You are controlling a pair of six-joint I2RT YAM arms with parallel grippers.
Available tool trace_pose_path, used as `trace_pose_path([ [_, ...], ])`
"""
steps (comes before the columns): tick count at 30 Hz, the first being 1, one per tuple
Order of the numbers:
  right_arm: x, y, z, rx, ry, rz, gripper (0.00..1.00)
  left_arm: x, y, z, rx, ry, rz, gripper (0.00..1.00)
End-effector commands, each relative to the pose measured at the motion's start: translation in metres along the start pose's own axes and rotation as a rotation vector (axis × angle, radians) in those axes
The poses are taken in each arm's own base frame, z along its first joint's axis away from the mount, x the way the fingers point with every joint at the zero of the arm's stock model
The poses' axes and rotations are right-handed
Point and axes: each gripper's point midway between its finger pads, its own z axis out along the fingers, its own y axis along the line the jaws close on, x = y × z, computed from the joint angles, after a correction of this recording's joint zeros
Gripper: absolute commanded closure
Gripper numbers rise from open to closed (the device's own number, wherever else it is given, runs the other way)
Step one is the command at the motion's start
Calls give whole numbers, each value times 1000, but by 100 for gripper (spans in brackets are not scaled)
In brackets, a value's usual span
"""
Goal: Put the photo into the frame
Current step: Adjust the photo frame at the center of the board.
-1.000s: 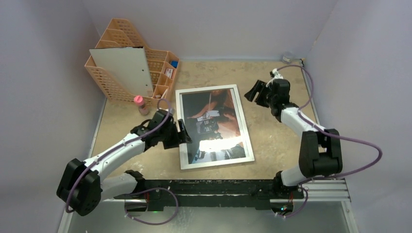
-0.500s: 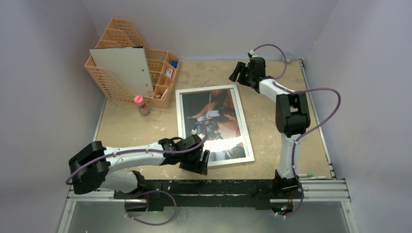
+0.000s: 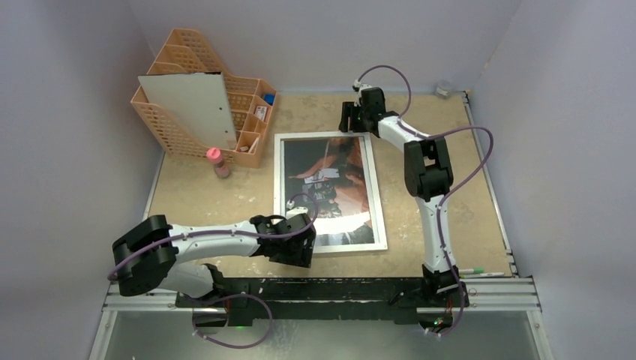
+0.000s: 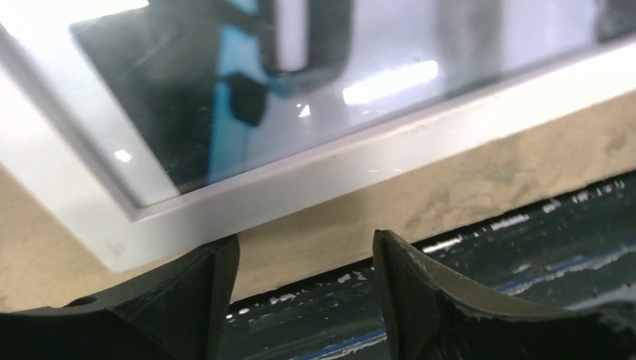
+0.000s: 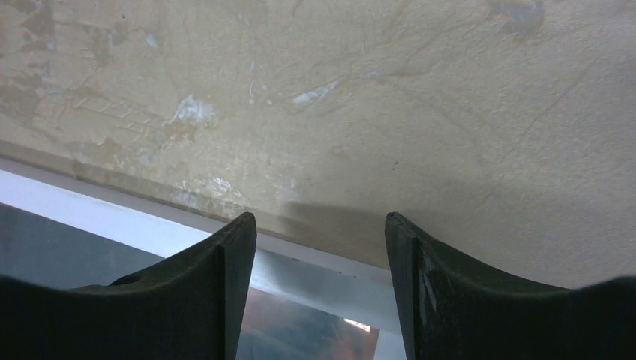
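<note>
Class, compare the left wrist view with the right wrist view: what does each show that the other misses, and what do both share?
Only the left wrist view shows glare on the frame's pane and the black rail at the table's edge. Only the right wrist view shows an orange-tan patch of the photo and a broad stretch of scuffed table. Both show the frame's white border lying on the tan table, seen between parted fingers: the left fingers, the right fingers.
</note>
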Motion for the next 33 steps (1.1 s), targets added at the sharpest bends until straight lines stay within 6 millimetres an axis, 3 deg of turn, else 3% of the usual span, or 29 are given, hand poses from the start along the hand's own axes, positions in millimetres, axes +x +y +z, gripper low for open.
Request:
trace_pose_path([
  [1, 16, -8, -20, 17, 98, -35, 33, -19, 36, -5, -219, -100, -56, 31],
  [5, 13, -11, -49, 33, 86, 26, 33, -39, 46, -10, -246, -142, -115, 30],
  [10, 28, -27, -81, 62, 118, 174, 33, -70, 56, -10, -195, -188, -222, 30],
  [12, 41, -34, -93, 79, 141, 234, 33, -80, 56, -9, -179, -198, -236, 30],
  [13, 59, -43, -107, 133, 165, 271, 33, -91, 57, -2, -162, -194, -263, 30],
  [16, 84, -52, -118, 174, 206, 311, 33, -105, 58, 2, -126, -201, -300, 30],
  [21, 108, -64, -138, 212, 207, 356, 33, -126, 63, 7, -76, -219, -365, 30],
  [23, 95, -62, -144, 193, 165, 351, 33, -128, 66, 6, -80, -220, -373, 30],
  [28, 22, -45, -151, 123, 3, 316, 32, -122, 76, 0, -110, -226, -393, 30],
  [33, -17, -60, -136, 189, -79, 282, 31, -113, 82, -7, -105, -241, -422, 30],
])
